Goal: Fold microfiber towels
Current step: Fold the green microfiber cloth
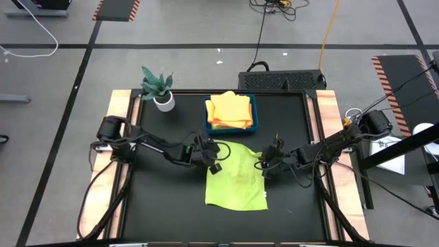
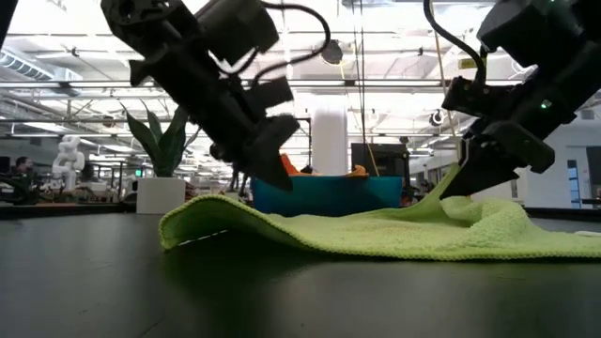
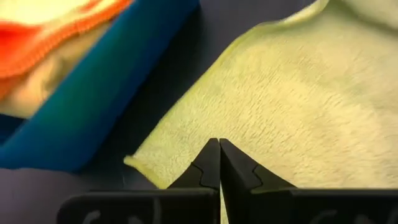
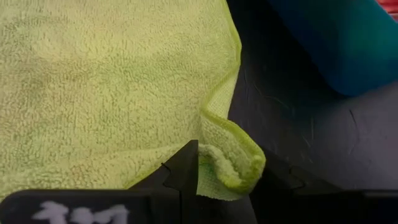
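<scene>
Lime green towel [image 1: 236, 177] spread flat at frame center, below blue tray [image 1: 254, 118]. Left gripper [image 1: 211, 155] shut just above its upper left corner; right gripper [image 1: 268, 162] clamped on upper right corner.

Seen from above, bare black table [image 1: 164, 206] is lying open at 7 and 5 o'clock. At 12, the blue tray [image 1: 254, 115] is blocking passage just beyond the lime green towel [image 1: 236, 182]; the potted plant [image 1: 158, 89] is standing at 11.

Lime green towel [image 1: 236, 180], yellow and orange towels [image 1: 230, 110], blue tray [image 1: 254, 113], black table [image 1: 158, 206].
</scene>
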